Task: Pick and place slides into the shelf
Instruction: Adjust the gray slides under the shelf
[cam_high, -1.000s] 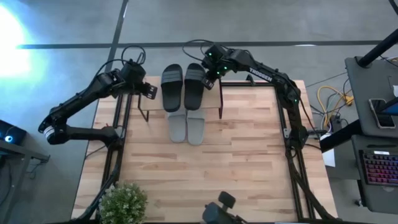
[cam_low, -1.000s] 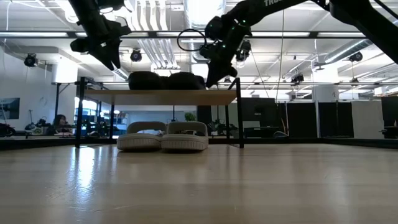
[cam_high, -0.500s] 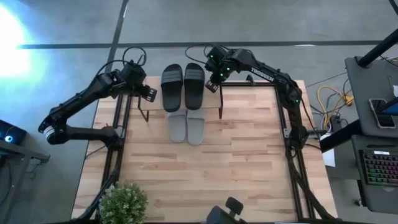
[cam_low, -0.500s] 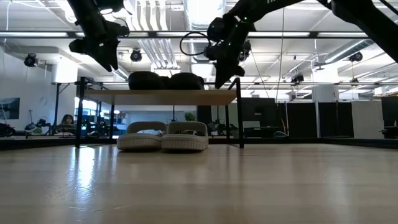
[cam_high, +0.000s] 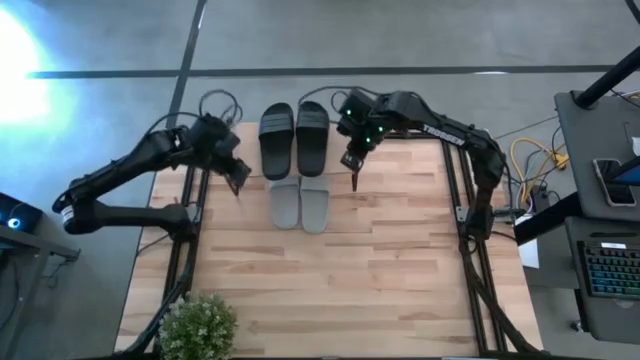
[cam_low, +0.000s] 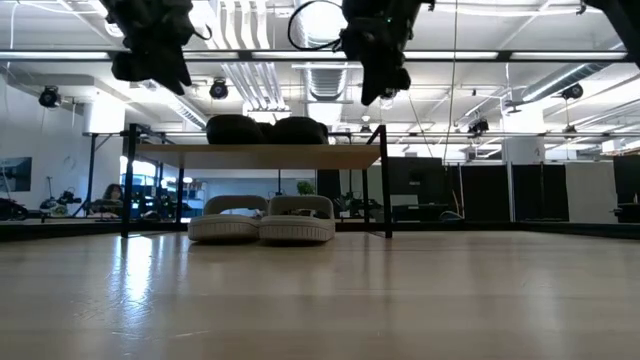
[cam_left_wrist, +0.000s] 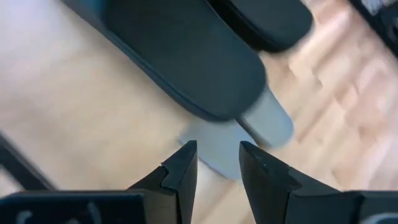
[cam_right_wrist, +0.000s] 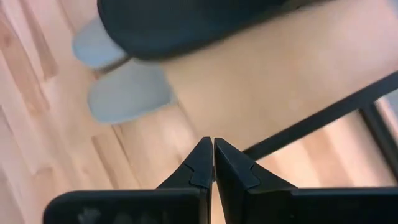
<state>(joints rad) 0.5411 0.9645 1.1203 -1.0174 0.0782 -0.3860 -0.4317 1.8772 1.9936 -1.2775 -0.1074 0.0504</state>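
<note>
Four slides in all. Black pair (cam_high: 294, 140) side by side on the shelf's (cam_low: 260, 155) wooden plank top; light grey pair (cam_high: 300, 206) side by side on the bench (cam_high: 340, 270) beneath the shelf, ends protruding past its front edge. Left end effector (cam_left_wrist: 216, 163) raised above the shelf's left end, slightly parted, holding nothing, just beside the black pair. Right end effector (cam_right_wrist: 212, 163) raised above the shelf's right end, fingers pressed together, holding nothing. Potted plant (cam_high: 198, 325) at the bench's near left corner, well apart from the shelf.
</note>
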